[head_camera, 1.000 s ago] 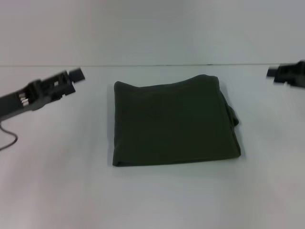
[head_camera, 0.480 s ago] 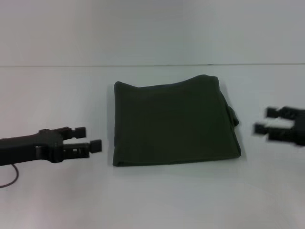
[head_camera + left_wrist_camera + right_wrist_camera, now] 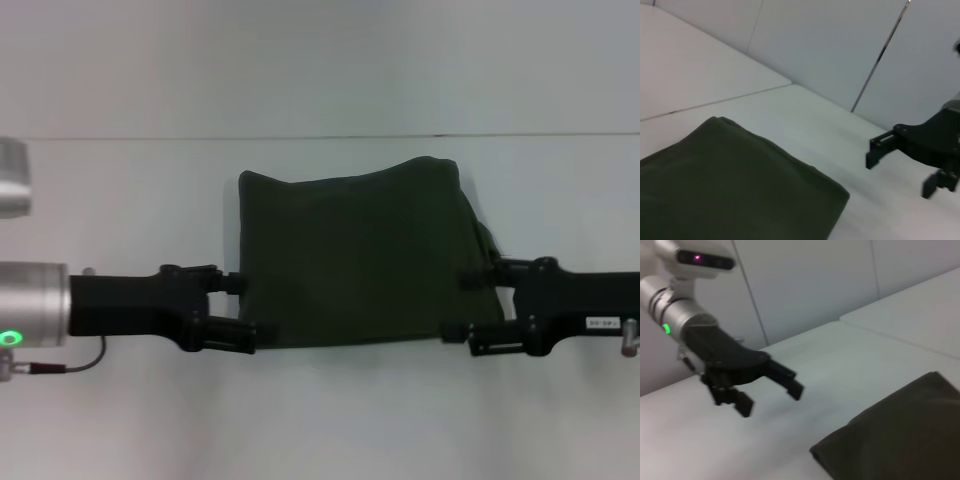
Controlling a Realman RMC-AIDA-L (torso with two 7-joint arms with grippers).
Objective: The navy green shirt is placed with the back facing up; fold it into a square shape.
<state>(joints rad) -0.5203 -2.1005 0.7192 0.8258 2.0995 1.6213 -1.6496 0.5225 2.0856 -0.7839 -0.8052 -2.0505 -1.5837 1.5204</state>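
The navy green shirt (image 3: pixel 360 255) lies folded into a rough square in the middle of the white table. It also shows in the left wrist view as dark fabric (image 3: pixel 720 190), and in the right wrist view (image 3: pixel 900 440). My left gripper (image 3: pixel 240 308) is open beside the shirt's near left corner. My right gripper (image 3: pixel 461 306) is open at the near right corner, its fingers overlapping the fabric edge in the head view. Each wrist view shows the other arm's gripper: the right gripper (image 3: pixel 902 167) and the left gripper (image 3: pixel 769 397) both stand a little apart from the cloth with nothing between their fingers.
The white table (image 3: pixel 320 420) spreads around the shirt, with a seam line (image 3: pixel 150 137) across the back. A thin cable (image 3: pixel 70 366) hangs under my left arm. Pale wall panels (image 3: pixel 840 45) stand behind the table.
Both arms have swung from the far sides of the table in toward me and inward, now flanking the shirt's near corners. The shirt has not moved.
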